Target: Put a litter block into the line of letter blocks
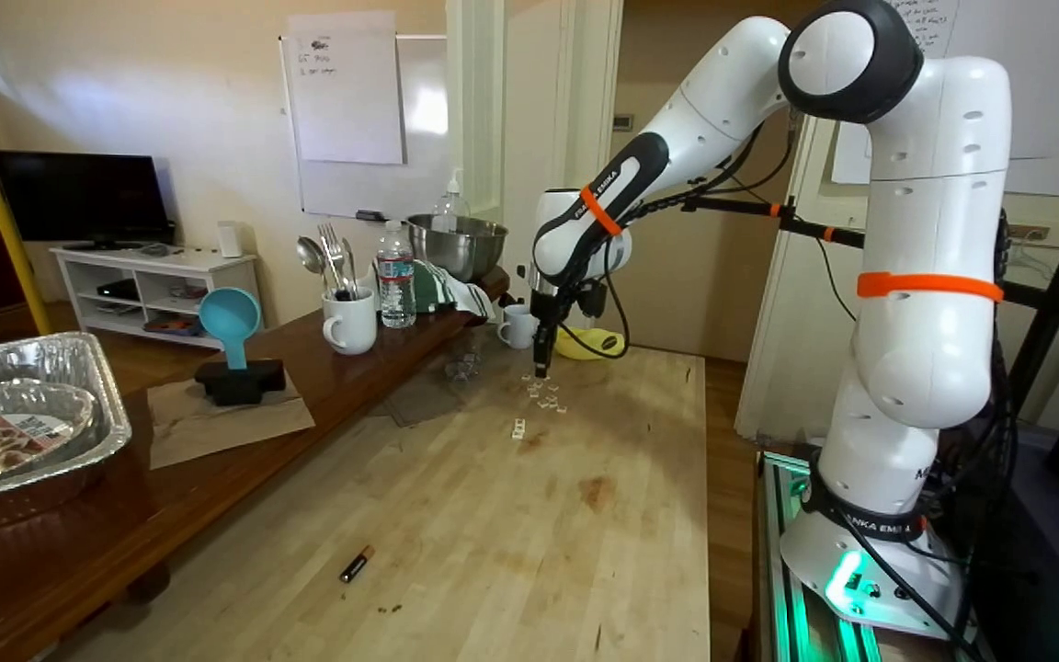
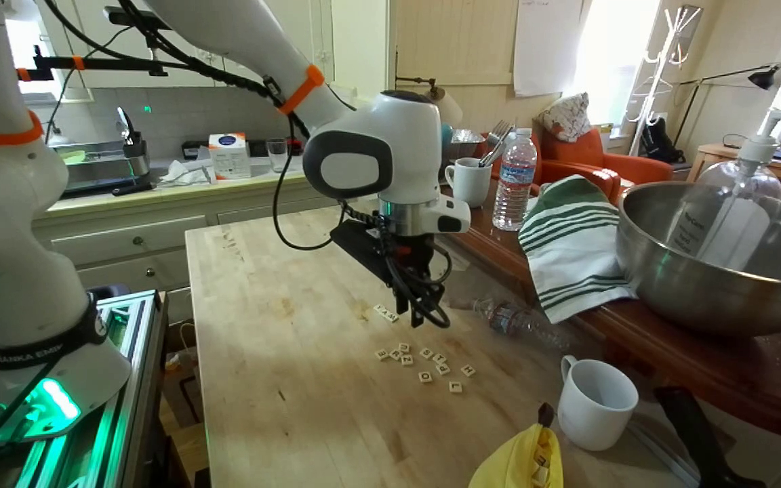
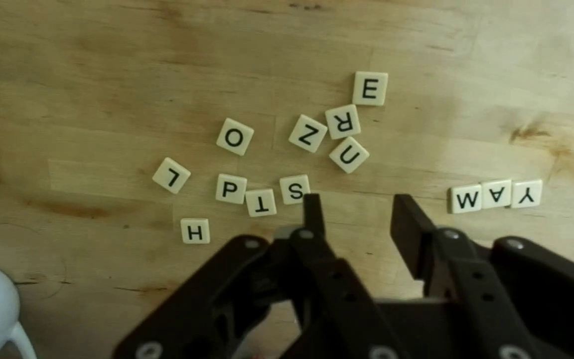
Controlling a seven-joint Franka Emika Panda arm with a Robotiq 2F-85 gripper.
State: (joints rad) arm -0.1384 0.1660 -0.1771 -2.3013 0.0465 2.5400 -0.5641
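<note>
The empty fingers (image 3: pixel 411 234) stand clearly parted, presumably to straddle a loose block (image 3: pixel 295 189); in the wrist view the line of letter blocks (image 3: pixel 496 194) lies at right, ends free, likely for additions.

The surface (image 1: pixel 493 533) is showing grained, stained wood with a dull sheen. The line of letter blocks (image 3: pixel 496 195) is looking smooth, the tool (image 3: pixel 358 209) matt. In an exterior view, a creased foil tray (image 1: pixel 107 405) is glinting at near left, beside matt paper (image 1: pixel 217 429); at right in an exterior view, a polished metal bowl (image 2: pixel 695 298) is gleaming beside matt cloth (image 2: pixel 567 251).
</note>
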